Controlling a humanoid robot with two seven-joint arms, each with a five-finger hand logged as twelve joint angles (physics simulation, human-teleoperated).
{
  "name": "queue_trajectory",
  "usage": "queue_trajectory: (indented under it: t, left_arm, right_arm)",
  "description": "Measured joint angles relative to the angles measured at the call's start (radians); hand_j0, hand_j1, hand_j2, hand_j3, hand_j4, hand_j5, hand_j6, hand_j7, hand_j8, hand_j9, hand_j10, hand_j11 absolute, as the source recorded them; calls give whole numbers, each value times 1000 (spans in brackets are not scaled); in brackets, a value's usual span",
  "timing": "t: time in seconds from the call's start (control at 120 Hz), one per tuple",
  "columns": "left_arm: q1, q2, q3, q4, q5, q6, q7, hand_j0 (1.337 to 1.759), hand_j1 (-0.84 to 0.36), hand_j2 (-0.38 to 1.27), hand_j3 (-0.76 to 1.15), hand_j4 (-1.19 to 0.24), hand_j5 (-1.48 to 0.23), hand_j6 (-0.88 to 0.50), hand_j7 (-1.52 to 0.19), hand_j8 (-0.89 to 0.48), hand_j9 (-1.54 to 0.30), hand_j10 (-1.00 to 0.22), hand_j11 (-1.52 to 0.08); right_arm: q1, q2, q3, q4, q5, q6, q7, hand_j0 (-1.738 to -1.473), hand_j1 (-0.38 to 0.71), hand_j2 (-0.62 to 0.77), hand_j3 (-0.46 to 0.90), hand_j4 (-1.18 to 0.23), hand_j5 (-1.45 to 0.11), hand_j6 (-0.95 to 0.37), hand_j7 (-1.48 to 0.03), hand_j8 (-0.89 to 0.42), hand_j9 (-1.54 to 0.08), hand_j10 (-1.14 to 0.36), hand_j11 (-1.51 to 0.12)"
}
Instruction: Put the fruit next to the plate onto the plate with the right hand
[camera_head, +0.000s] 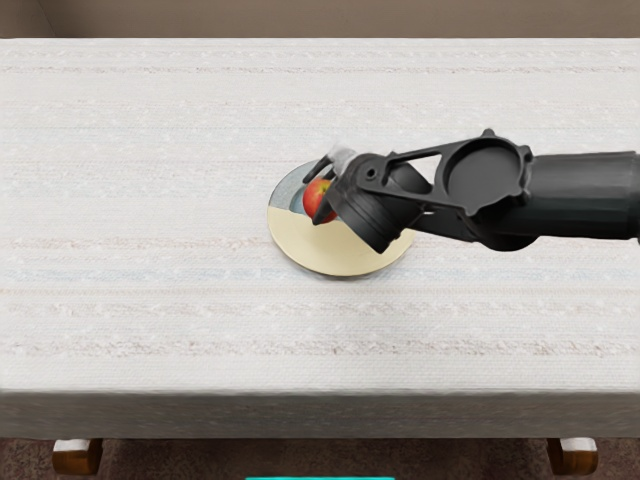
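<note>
Apple (317, 198) is sitting near the far-left rim of the plate (330, 255), under the right hand (338, 178). Can't tell if it's gripping. Letting go there, it's probably staying on the plate.

A pale table (150, 150) on wooden feet (77, 456) stands on brown floor (200, 458), beige wall (300, 15) behind.
</note>
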Motion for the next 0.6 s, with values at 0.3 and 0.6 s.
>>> queue_trajectory:
  t: [0.3,0.6]
  left_arm:
    - [0,0,0,0,0,0,0,1658,69,47,0,-234,-304,-234,-304,-234,-304,-234,-304]
    - [0,0,0,0,0,0,0,1658,69,47,0,-234,-304,-234,-304,-234,-304,-234,-304]
  right_arm:
    - [0,-1,0,-3,-3,0,0,-1658,61,-29,0,-348,-459,-336,-456,-320,-456,-347,-457]
    - [31,-28,15,-2,3,0,0,-1658,-160,-22,0,-160,-209,-158,-208,-154,-209,-160,-209]
